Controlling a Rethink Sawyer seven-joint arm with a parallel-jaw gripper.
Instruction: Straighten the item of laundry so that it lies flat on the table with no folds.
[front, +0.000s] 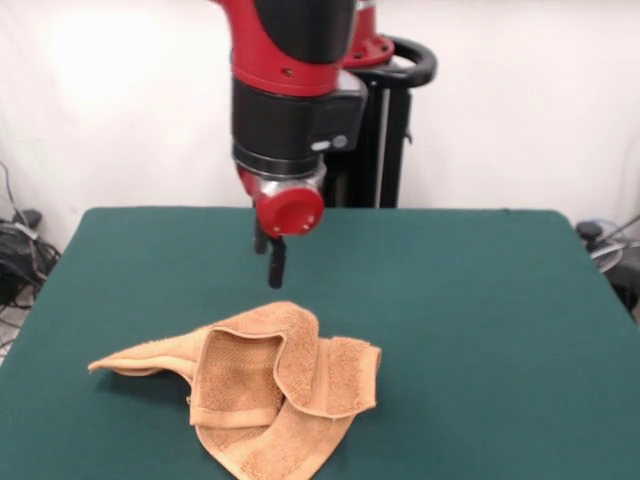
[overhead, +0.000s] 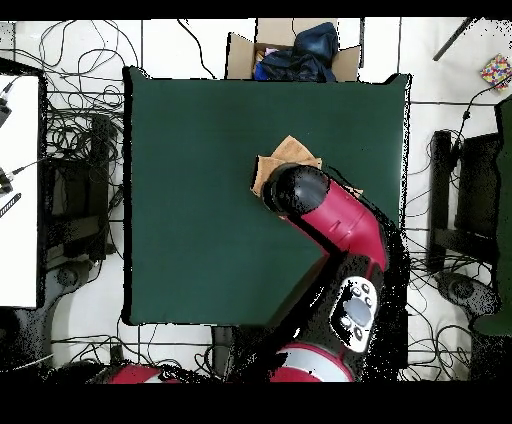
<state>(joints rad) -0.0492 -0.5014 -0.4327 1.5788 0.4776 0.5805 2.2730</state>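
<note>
Progress looks slim: you have the towel (front: 262, 385) lying crumpled in the lower middle of the front view, so nearly all the flattening is left, by my reading. Its layers overlap heavily; one flap is turned up and over at the centre, a thin corner trails toward the lower left, and another fold sticks out to the right. A woven band shows on the inner face (the second band I cannot find). From overhead, only a small part of the towel (overhead: 288, 155) shows, in the upper centre of the table (overhead: 190, 200), because the arm covers the rest. Your gripper (front: 270, 262) hangs above and behind the cloth, holding nothing; its jaws are apart.
</note>
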